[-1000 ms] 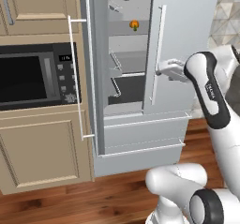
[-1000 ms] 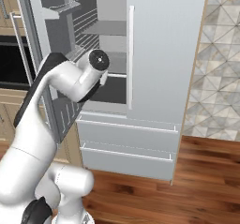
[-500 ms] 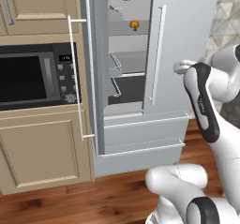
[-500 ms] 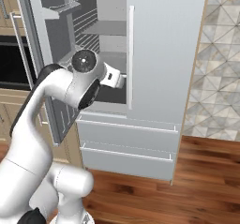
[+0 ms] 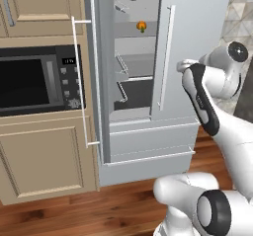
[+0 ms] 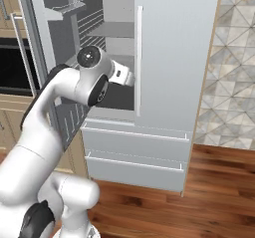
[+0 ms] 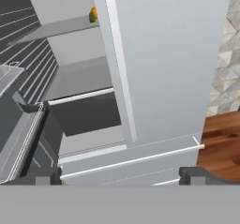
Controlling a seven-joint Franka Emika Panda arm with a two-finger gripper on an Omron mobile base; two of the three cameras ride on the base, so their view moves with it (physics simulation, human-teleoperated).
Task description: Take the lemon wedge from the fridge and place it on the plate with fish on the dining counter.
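Note:
The fridge (image 5: 197, 27) stands with its left door (image 5: 101, 82) swung open and its right door (image 7: 168, 63) closed. On an upper inside shelf lies a small orange-yellow piece with a bit of green, seemingly the lemon wedge (image 5: 141, 26), which peeks past the right door's edge in the hand view (image 7: 93, 14). My gripper (image 5: 182, 65) hovers in front of the right door's long white handle (image 5: 166, 57), lower than the wedge and to its right. It points at the fridge in the right base view (image 6: 129, 78). In the hand view the gripper (image 7: 123, 175) is open with nothing between its fingertips (image 7: 47, 176).
A black built-in microwave (image 5: 34, 79) sits in beige cabinets left of the open door. Two fridge drawers (image 6: 134, 152) lie below the doors. Door-bin racks (image 7: 18, 138) line the open door. Tiled wall (image 6: 234, 67) is at the right, wood floor (image 6: 199, 207) below.
My wrist has turned and the hand has swung out in front of the closed right door, shifting slightly right and up. The jaws stay open. The fridge and wedge have not moved.

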